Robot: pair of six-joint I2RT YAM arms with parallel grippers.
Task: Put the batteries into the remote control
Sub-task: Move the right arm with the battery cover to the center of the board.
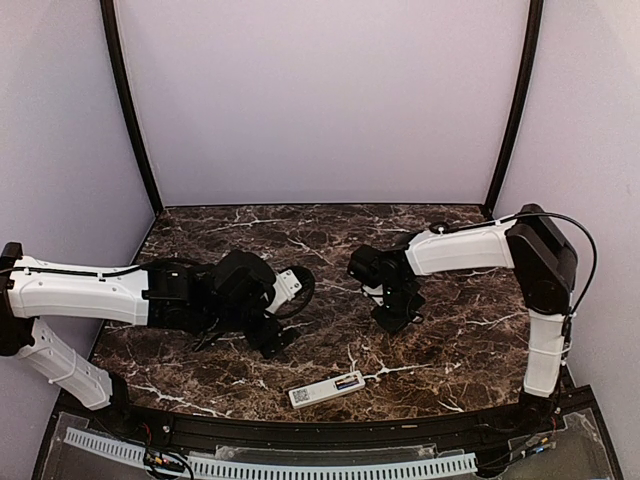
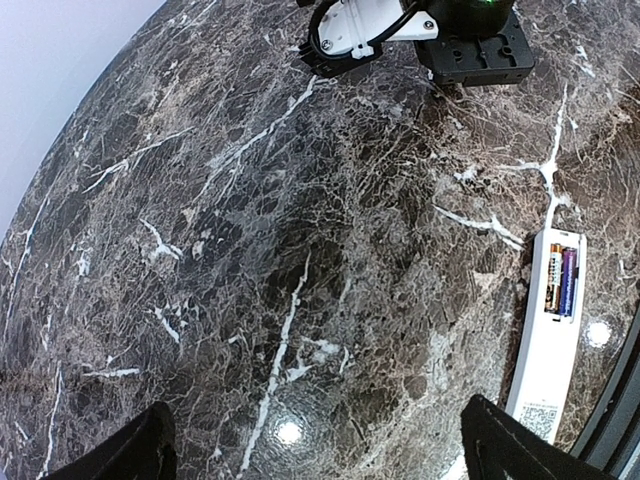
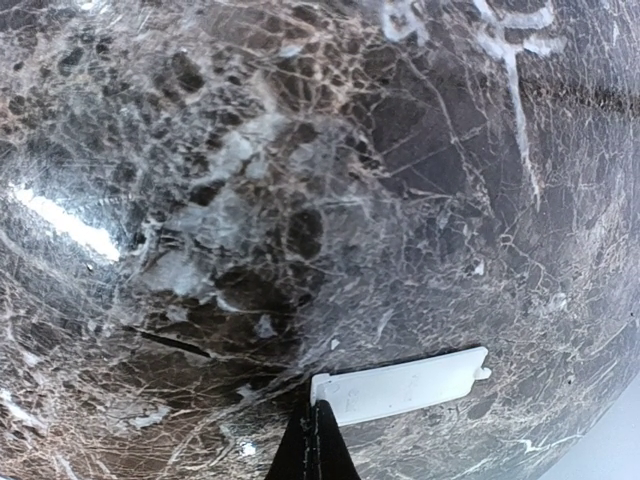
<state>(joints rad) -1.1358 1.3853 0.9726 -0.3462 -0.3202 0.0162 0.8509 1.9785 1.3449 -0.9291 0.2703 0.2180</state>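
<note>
- The desk [image 1: 300, 225] is a glossy slab of dark brown marble pattern, crossed by thin white veins and showing bright glints of light.
- The remote [image 1: 327, 389] is a slim white plastic bar. It lies flat near the desk's front edge, between the two arms and well apart from both tools, with its back facing up.
- The recess at one end of the remote is uncovered. The batteries [image 2: 561, 282], two small cylinders, sit in it side by side along the bar. One is bluish purple and the other dark with a gold band.
- A small square printed sticker [image 2: 540, 415] marks the remote's other end.
- The left tool [image 2: 320, 410] is well above bare marble with its dark fingers [image 2: 150, 445] spread wide and nothing between them.
- The right tool [image 3: 317, 410] has its black fingers pressed together into a narrow wedge.
- The right tool's tip meets the near left corner of a cover [image 3: 400, 385]. This is a thin, flat white plastic plate with rounded corners and a small tab at its far end, lying broad face up on the desk.
- I cannot tell whether the tip actually presses on the cover.
</note>
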